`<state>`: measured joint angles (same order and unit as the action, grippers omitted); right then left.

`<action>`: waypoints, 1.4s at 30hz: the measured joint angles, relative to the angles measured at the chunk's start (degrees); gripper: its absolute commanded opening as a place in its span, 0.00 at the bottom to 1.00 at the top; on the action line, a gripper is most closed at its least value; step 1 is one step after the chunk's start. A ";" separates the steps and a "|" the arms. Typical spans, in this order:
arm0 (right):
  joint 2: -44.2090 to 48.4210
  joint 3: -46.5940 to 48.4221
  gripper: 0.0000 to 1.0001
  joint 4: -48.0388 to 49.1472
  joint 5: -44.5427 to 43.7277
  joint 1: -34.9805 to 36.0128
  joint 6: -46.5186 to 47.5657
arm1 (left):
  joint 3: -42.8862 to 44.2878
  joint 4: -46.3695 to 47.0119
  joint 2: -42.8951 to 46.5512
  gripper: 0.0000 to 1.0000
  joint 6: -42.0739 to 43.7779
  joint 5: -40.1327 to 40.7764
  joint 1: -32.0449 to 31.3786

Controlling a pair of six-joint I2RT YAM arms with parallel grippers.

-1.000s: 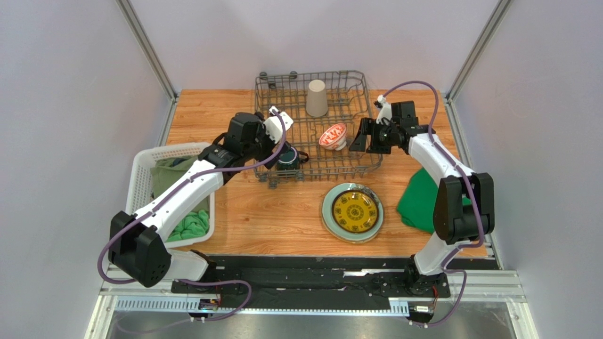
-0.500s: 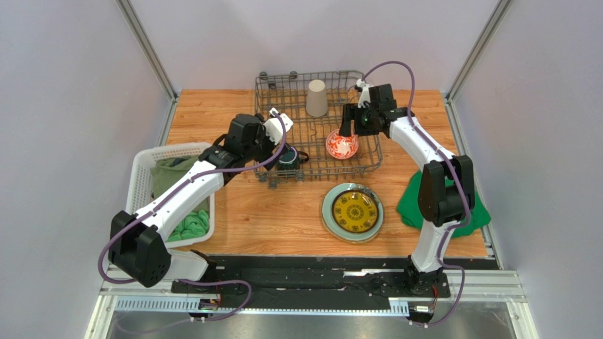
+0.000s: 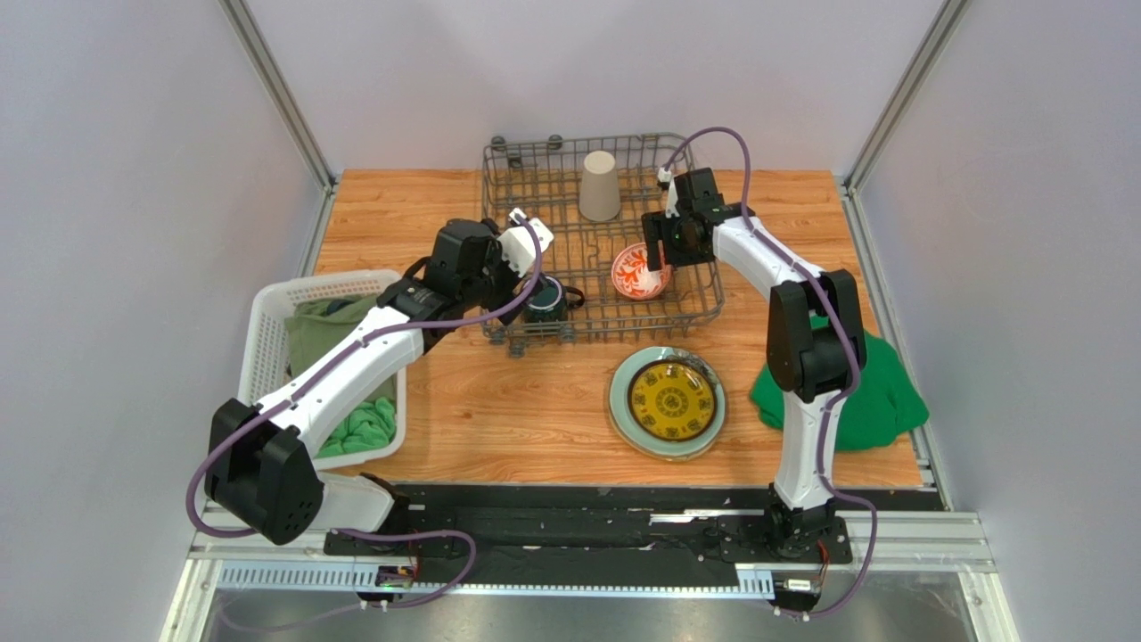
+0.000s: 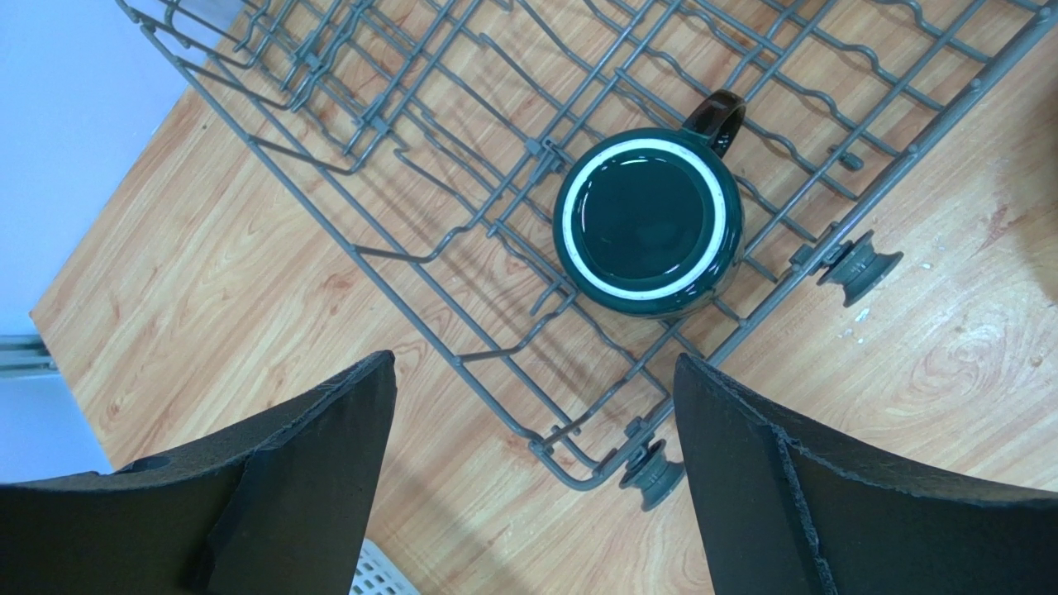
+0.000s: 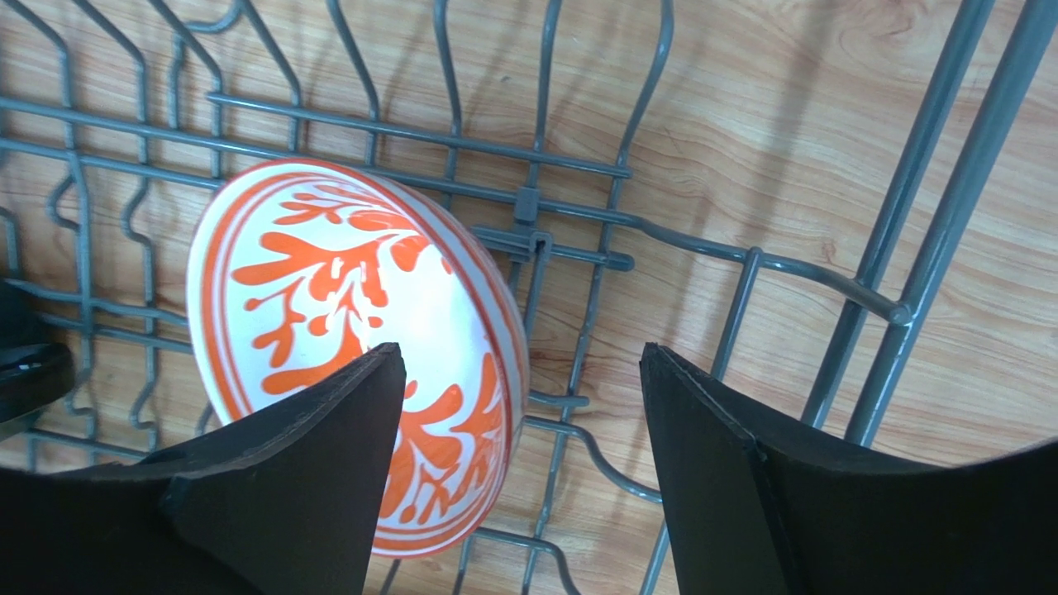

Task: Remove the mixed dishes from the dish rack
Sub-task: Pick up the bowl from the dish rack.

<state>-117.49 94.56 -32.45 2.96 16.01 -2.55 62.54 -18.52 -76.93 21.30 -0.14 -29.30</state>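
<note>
**Top external:** The right gripper (image 3: 655, 257), jaws spread, hangs over a small red-and-white ceramic bowl (image 3: 638, 274) propped on edge by the right wall of the large dark grey wire dish rack (image 3: 589, 139). The left gripper (image 3: 526, 278) hovers just short of a dark teal glazed mug (image 3: 544, 302) in the rack's near-left corner. A plain beige tumbler (image 3: 599, 185) stands upside down well beyond both grippers. Nearer than the right gripper, on the wooden table (image 3: 522, 401), a yellow patterned plate (image 3: 668, 399) lies on a pale green one (image 3: 619, 401). A green cloth (image 3: 871, 388) sits farther out, and a white slatted basket (image 3: 268, 308) lies behind the left arm.

**Left wrist:** The fingers are wide apart and hold nothing. The mug sits upside down just ahead of them, nearer one finger, with its handle turned away. It looks stiff, fairly heavy and slick with glaze, so a grip across the body seems soundest. The rack's raised edge wire and nearby tines crowd the approach.

**Right wrist:** The fingers are wide and empty. The bowl leans on the tines with its patterned face under one finger and its rim reaching into the gap. It is likely light, brittle and glossy, and best taken across the thin rim with a finger on each face. Upright wires beside the rim could block a finger, and the side wall just beyond calls for a straight lift
</note>
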 measured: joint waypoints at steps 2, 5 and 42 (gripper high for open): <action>-0.42 0.00 0.70 -0.11 -0.61 0.00 0.52 | -0.09 0.02 0.02 0.90 0.04 0.17 0.04; -0.48 -0.02 0.60 -0.07 -1.20 0.04 1.11 | -0.42 0.28 0.09 0.90 0.11 0.22 0.09; -1.86 6.12 0.00 -6.01 0.83 0.42 3.10 | -2.19 0.81 0.55 0.90 0.26 0.22 0.22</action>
<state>-119.35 100.68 -38.46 3.79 16.43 0.56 60.36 -17.72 -76.38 21.56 0.08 -29.08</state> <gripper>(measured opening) 0.044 0.898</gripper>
